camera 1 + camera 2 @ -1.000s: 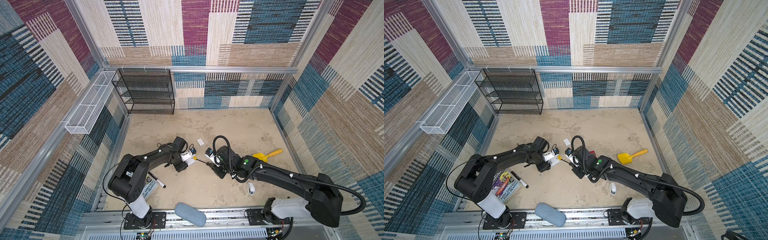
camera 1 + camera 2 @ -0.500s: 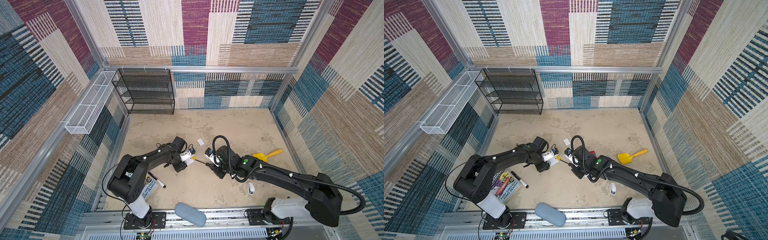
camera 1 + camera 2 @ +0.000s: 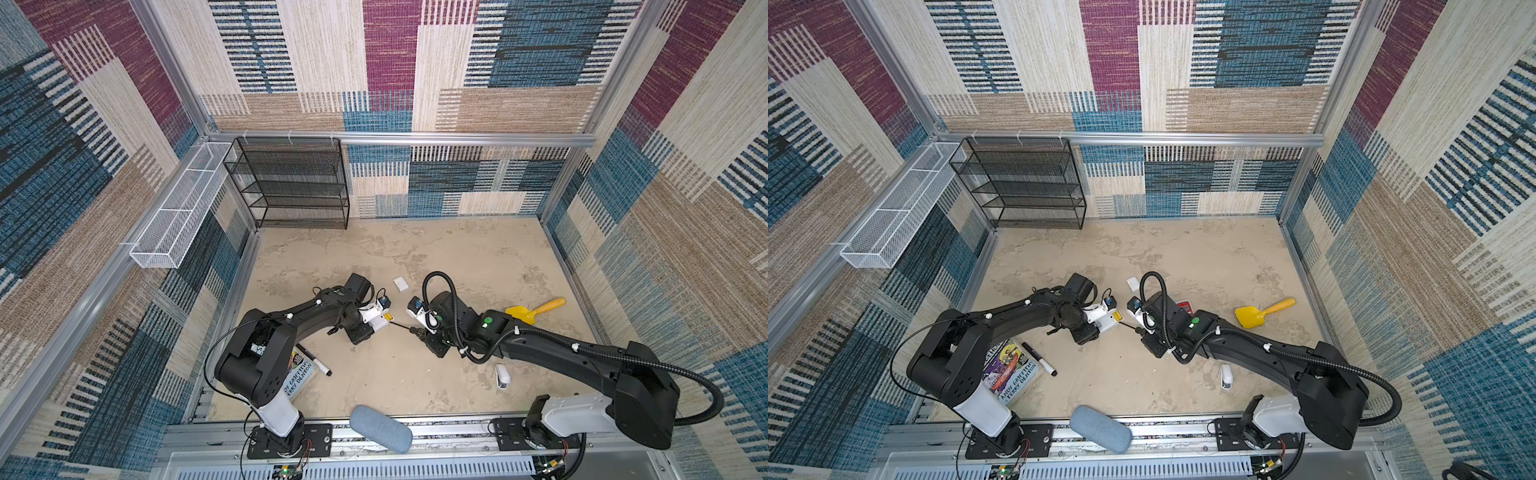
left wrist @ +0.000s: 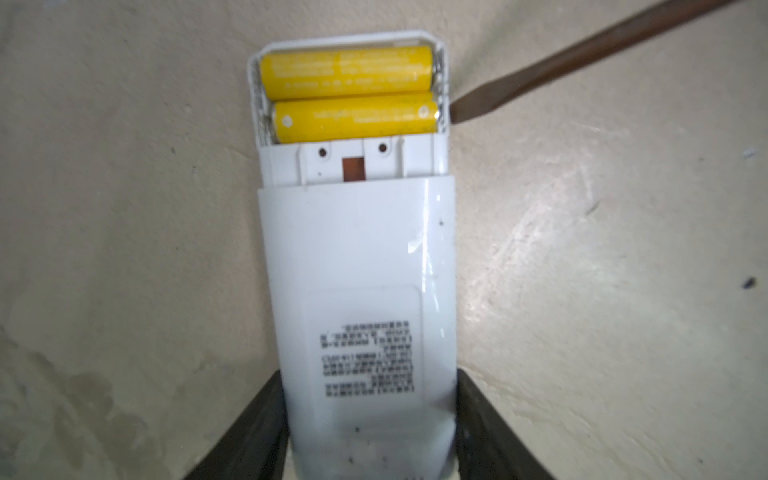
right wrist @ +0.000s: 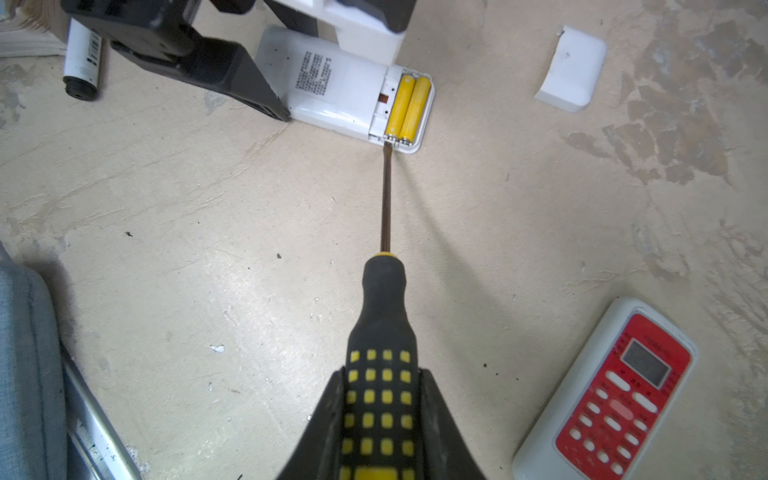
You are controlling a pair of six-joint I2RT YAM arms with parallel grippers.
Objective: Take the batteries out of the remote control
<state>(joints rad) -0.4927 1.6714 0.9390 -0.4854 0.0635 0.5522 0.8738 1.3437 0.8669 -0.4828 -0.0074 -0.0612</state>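
A white remote control (image 4: 357, 270) lies back-up on the floor, and my left gripper (image 4: 370, 415) is part open around its lower end. Its compartment is uncovered, with two yellow batteries (image 4: 349, 72) (image 4: 353, 122) lying side by side in it. My right gripper (image 5: 380, 415) is shut on the black-and-yellow handle of a screwdriver (image 5: 382, 324). The screwdriver's flat tip (image 5: 387, 145) rests at the compartment's edge, beside one end of the battery (image 5: 397, 108) nearer the label. In both top views the two grippers face each other at mid-floor, with the remote (image 3: 379, 321) (image 3: 1106, 322) between them.
A loose white battery cover (image 5: 571, 68) lies beyond the remote. A second remote with a red face (image 5: 615, 399) lies by my right arm. Also around are a yellow scoop (image 3: 534, 311), a black marker (image 3: 313, 359), a book (image 3: 297, 374), a blue-grey pouch (image 3: 380, 428) and a black wire shelf (image 3: 291, 183).
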